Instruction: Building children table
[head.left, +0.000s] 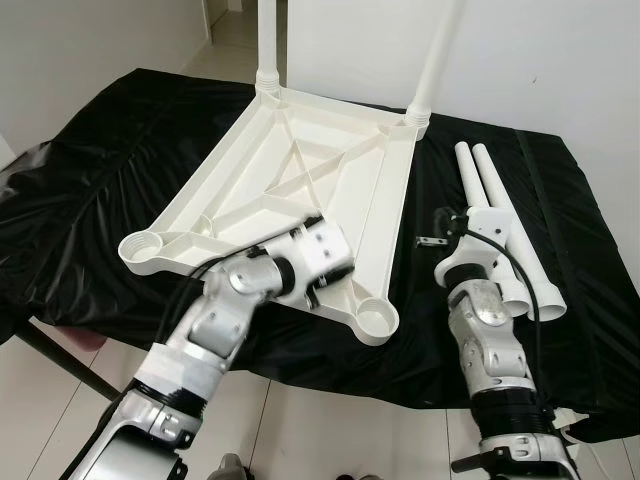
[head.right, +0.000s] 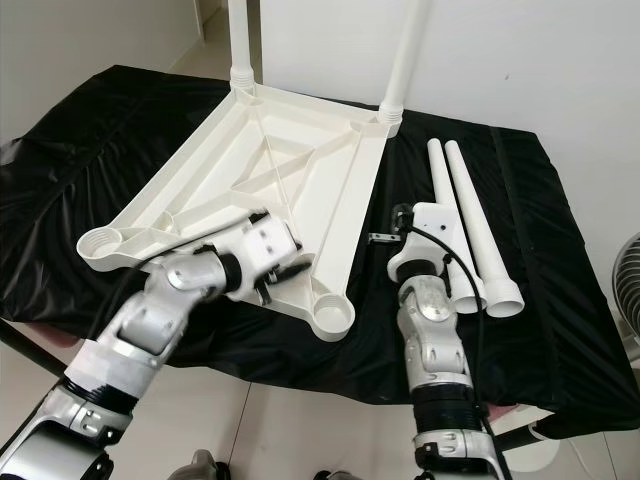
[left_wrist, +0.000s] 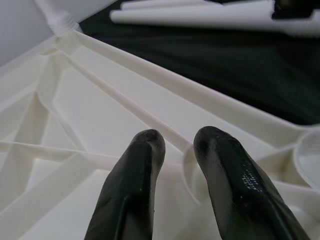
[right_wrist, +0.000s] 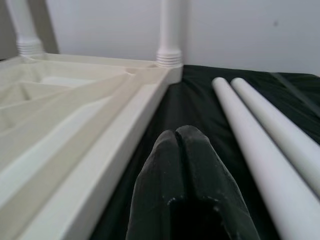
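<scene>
The white moulded-plastic children's tabletop (head.left: 290, 190) lies upside down, ribbed underside up, on the black-draped surface (head.left: 90, 190), occupying most of its middle. Two white plastic legs (head.left: 268, 40) already stand upright in its far corner sockets; the two near sockets, a near-left socket (head.left: 143, 247) and a near-right socket (head.left: 374, 316), are open, so I judge the assembly about half done.

Next in size, two loose white tapered plastic legs (head.left: 505, 225) lie side by side on the cloth, just right of the tabletop's right edge. Their long axes run from the near edge of the surface toward the far wall, wide ends nearest me.

My left claw (left_wrist: 175, 150) hovers over the tabletop's near edge, close to the near-right socket, its black fingers (left_wrist: 137, 175) apart and empty, with a rib of the underside below the gap. My right claw (right_wrist: 180, 150) points away from me over the strip of black cloth between the tabletop's rim and the loose legs, its fingers pressed together and holding nothing.

The governing relation: the loose legs lie just to the right of the right claw and run nearly parallel to its fingers, so I judge the right arm the nearer one for a pick, needing to open and shift sideways. A small dark metal part (head.left: 432, 242) is fixed to that claw; I cannot tell what it is. Nothing else stands between claw and legs.
</scene>
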